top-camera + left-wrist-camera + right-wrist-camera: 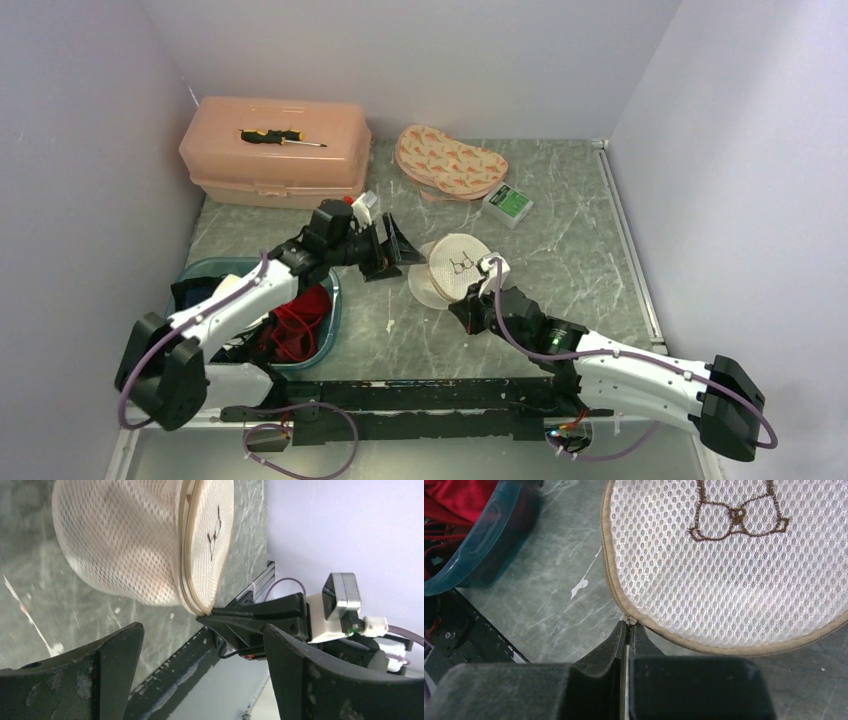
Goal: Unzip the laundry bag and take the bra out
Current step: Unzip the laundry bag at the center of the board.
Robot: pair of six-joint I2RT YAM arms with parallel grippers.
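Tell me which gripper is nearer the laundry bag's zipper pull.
Right. The right gripper is pinched shut on the zipper pull at the laundry bag rim; the left gripper hangs open beside the bag, apart from it.

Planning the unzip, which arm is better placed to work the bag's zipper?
Right: the right gripper is shut on the laundry bag at its zipper, while the left gripper hangs open beside it, touching nothing.

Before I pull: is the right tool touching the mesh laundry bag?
Touching. Right wrist view: the right tool, shut, pinches the tan zipper rim of the mesh laundry bag.
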